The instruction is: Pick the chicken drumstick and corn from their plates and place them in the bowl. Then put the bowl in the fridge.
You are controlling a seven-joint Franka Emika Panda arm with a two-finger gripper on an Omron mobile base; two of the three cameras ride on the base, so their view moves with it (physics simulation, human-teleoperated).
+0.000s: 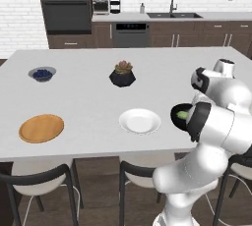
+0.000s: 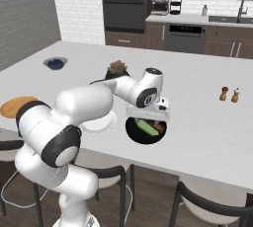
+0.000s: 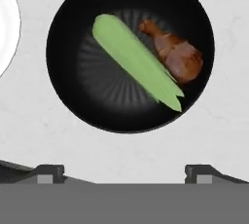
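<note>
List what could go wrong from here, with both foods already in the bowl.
1. The gripper hangs open above the bowl, which is wide and shallow; a rim grip may slip or tip it.
2. The corn and chicken drumstick lie loose inside and could roll out if the bowl tilts in transit.
3. The bowl sits close to the white plate, so a finger lowered on that side might bump it.

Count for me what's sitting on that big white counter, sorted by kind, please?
Plates: 2, orange-brown plate and white plate
Bowls: 2, black bowl and blueberry bowl
Foods in the black bowl: 2, corn and chicken drumstick
Succulent pot: 1
Shakers: 2
Total: 9
</note>
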